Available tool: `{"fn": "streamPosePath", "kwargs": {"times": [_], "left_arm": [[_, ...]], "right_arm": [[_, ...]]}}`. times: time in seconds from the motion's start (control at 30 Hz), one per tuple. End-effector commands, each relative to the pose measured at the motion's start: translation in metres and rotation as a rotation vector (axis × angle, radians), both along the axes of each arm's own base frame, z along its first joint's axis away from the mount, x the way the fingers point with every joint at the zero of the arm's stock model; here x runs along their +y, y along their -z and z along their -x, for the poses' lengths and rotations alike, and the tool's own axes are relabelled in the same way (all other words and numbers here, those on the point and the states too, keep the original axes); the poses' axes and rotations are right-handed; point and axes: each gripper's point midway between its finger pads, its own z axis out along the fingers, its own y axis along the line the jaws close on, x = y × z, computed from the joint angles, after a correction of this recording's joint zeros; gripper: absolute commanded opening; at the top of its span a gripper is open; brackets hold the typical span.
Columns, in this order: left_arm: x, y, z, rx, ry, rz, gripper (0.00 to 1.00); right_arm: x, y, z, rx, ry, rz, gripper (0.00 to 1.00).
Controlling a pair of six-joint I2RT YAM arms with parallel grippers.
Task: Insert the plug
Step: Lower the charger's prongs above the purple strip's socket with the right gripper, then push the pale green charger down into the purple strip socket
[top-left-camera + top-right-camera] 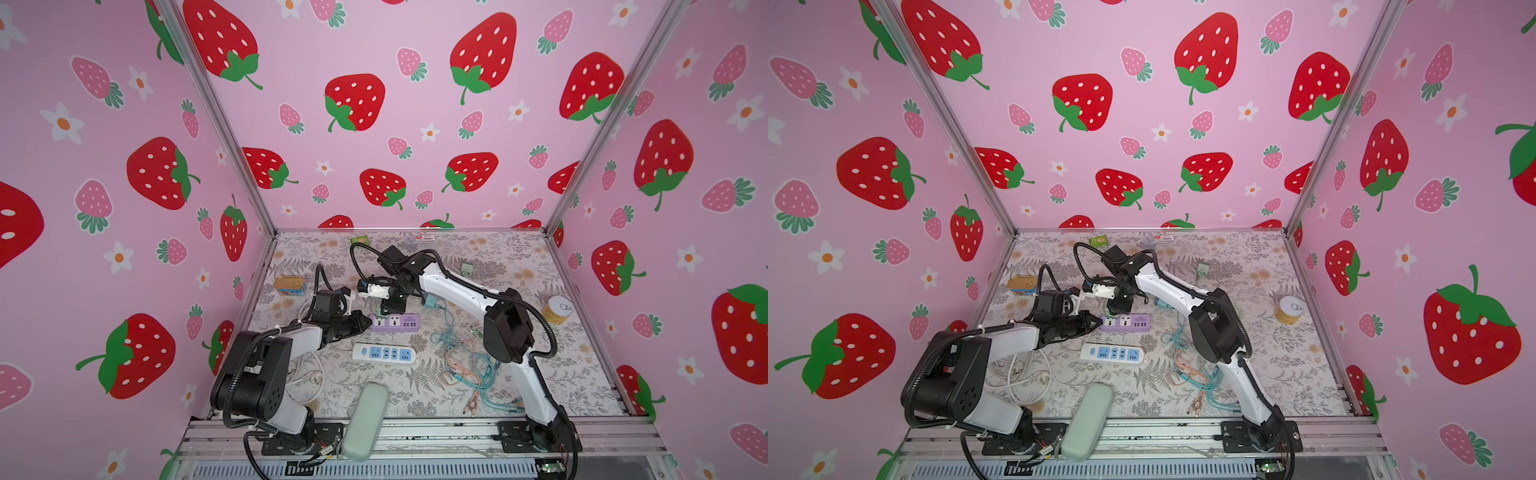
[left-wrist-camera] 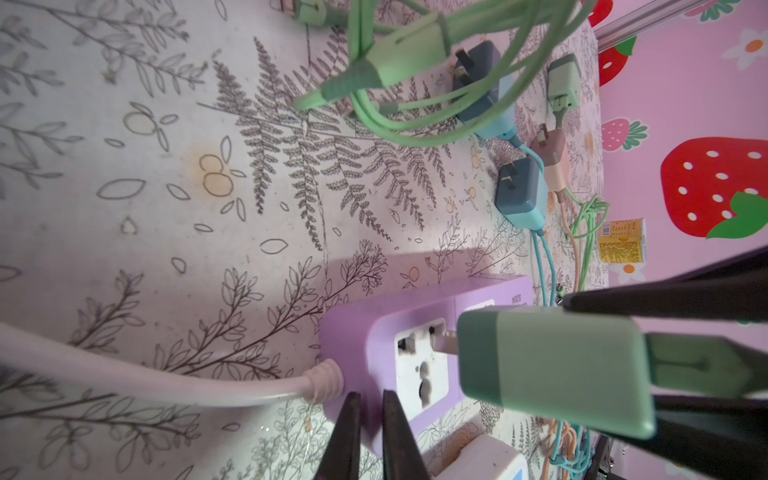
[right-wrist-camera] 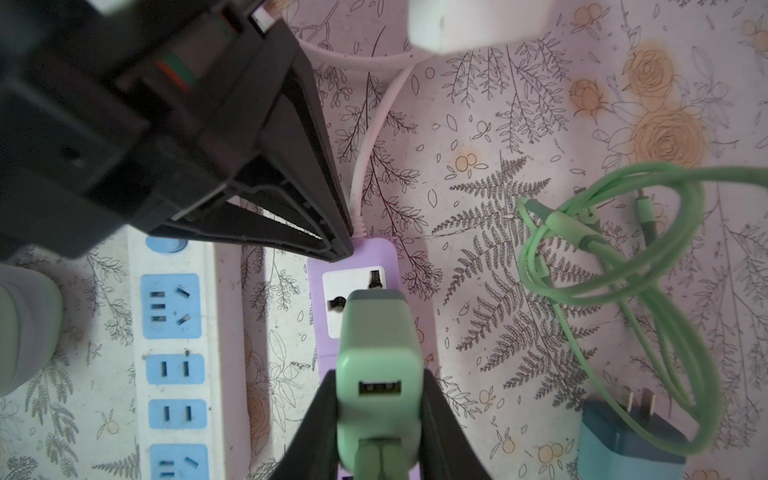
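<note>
My right gripper (image 3: 378,376) is shut on the plug (image 3: 378,345), a pale green USB charger block. It holds the plug over the white socket (image 3: 353,286) at the cord end of the purple power strip (image 1: 395,322). In the left wrist view the plug (image 2: 552,365) has its metal prongs (image 2: 442,340) right at the socket's (image 2: 419,370) slots. My left gripper (image 2: 372,395) is shut with nothing between its fingers. Its tips rest against the purple strip's (image 2: 353,336) end beside the white cord (image 2: 166,374).
A white power strip (image 1: 384,354) with blue sockets lies just in front of the purple one. A tangle of teal and orange cables (image 1: 469,365) and spare chargers (image 2: 519,195) lie to the right. A yellow can (image 1: 557,309), a tin (image 1: 289,286) and a green case (image 1: 365,419) sit farther off.
</note>
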Motion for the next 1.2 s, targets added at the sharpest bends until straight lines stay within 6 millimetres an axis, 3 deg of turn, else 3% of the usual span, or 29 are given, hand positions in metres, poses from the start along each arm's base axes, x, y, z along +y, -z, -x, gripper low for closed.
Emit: {"fn": "streamPosePath", "kwargs": {"times": [0.0, 1.17], "left_arm": [[0.0, 0.013, 0.007, 0.05, 0.02, -0.024, 0.13], [-0.002, 0.017, 0.01, 0.056, 0.038, -0.018, 0.1]], "right_arm": [[0.0, 0.009, 0.006, 0.001, -0.045, 0.035, 0.15], [0.008, 0.019, 0.009, -0.035, -0.078, 0.074, 0.16]]}}
